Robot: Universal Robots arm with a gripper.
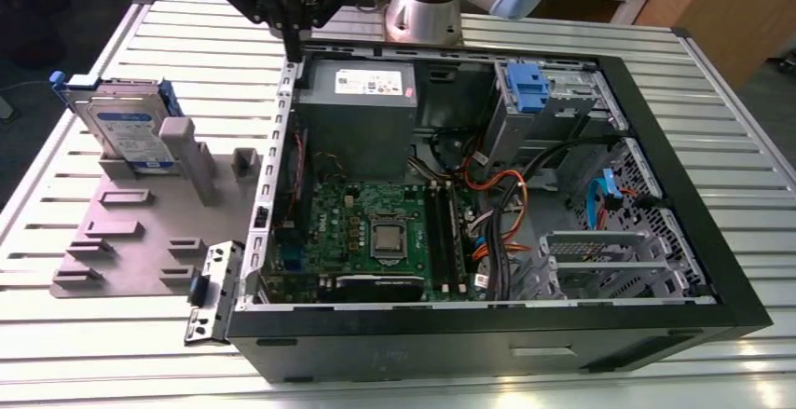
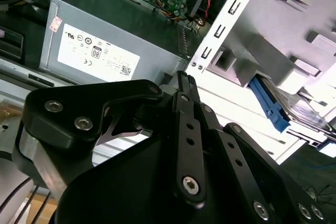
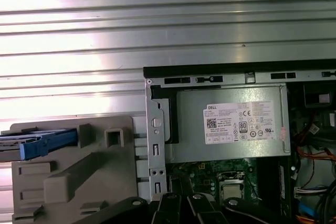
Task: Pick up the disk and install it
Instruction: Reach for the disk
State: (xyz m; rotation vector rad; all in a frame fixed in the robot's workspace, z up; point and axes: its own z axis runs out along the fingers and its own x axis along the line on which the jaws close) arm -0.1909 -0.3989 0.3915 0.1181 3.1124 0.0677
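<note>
Disk [image 1: 125, 129] isn't in my gripper [image 1: 295, 47], which is closed on nothing and hovers above the computer case [image 1: 289, 102] edge, near the power supply [image 1: 361, 102]. Well apart from the hand, it stands upright in 1 slot of the grey fixture [image 1: 137, 232], likely to keep its edges graspable.

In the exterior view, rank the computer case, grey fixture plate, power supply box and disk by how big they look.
Largest to smallest:
computer case
grey fixture plate
power supply box
disk
The last two look close, and the disk stands on edge.
</note>
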